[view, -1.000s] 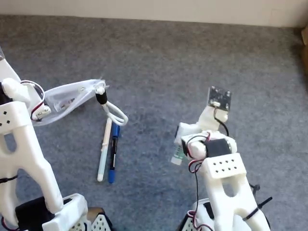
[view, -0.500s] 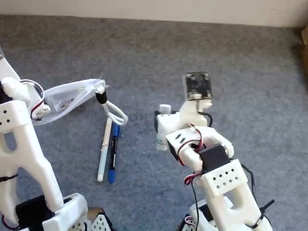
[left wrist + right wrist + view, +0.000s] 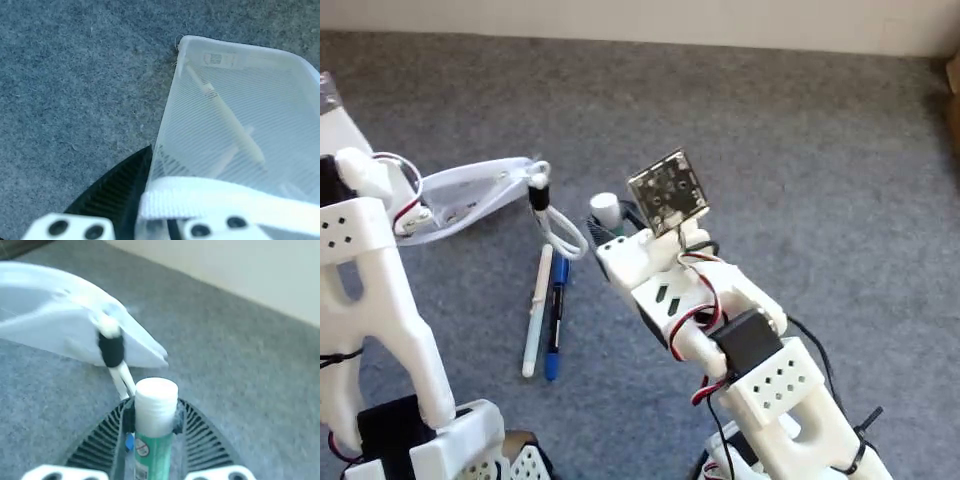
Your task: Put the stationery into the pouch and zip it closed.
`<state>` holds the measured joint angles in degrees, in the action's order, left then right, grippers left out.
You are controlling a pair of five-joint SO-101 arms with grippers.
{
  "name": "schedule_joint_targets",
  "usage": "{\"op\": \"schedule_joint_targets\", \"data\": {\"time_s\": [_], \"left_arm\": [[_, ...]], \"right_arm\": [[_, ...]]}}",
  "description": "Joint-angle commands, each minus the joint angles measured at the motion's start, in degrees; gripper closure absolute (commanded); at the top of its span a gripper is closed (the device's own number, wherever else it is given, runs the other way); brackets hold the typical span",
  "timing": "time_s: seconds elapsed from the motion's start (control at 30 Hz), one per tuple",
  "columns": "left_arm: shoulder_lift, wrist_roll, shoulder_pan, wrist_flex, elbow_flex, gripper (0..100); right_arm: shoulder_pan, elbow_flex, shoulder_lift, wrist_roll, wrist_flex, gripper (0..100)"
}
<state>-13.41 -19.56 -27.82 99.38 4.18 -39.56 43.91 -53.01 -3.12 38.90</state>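
Stationery loading under way; zipping remains.
Right end effector grips glue stick just before pouch, which left end effector clamps; two pens lie loose beside it.

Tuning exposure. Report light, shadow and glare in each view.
High view: soft, even light on the carpet; the two pens cast barely any shadow. Left wrist view: the pouch is bright and see-through, a pen inside showing; shadow darkens the carpet along its edge. Right wrist view: the cap of the glue stick catches the light, the fingers beside it darker.
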Motion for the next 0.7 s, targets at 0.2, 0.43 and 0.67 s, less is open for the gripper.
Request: {"op": "schedule_joint_targets", "data": {"time_s": [0.2, 0.43, 0.67], "left_arm": [[0.31, -0.53, 5.05, -0.79, 2.24, 99], [0.31, -0.53, 5.05, -0.70, 2.24, 99], [0.31, -0.53, 5.05, -0.70, 2.24, 99]], "right_arm": [[-10.15, -3.65, -1.36, -6.59, -13.67, 99.4], [-15.52, -3.56, -1.27, -6.95, -26.51, 99.4], [-16.22, -2.33, -1.19, -6.95, -38.02, 99.4]]}}
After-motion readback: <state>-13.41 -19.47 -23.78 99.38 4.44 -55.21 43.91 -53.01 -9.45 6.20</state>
